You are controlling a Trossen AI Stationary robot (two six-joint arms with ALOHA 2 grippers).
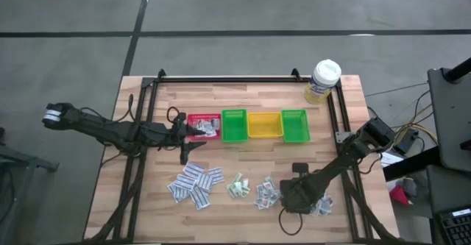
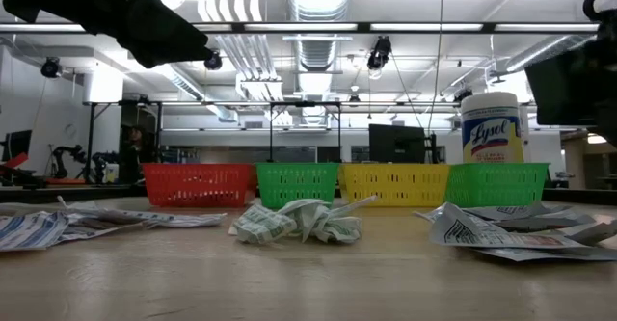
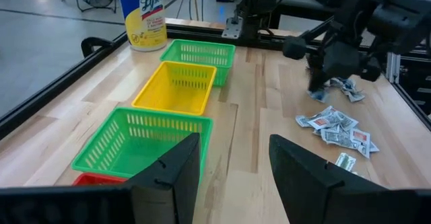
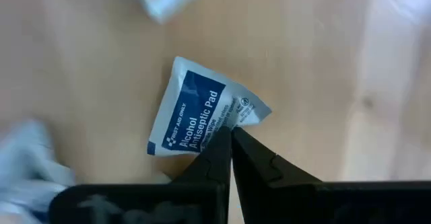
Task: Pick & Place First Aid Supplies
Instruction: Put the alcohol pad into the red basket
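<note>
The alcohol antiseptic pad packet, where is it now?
The alcohol antiseptic pad packet lies on the table's near right part, its edge pinched in the right gripper, right of the packet pile.

Tabletop (image 1: 243,157) is light butcher-block wood, planks visible, smooth with a satin look. The bins are slotted plastic mesh, slightly shiny: red bin (image 2: 198,183), yellow bin (image 3: 176,87), both green ones too. Packets (image 1: 195,184) are thin crinkly paper, and the alcohol pad packet (image 4: 195,116) has a matt finish. Right gripper (image 4: 231,138) fingers are matt black.
</note>
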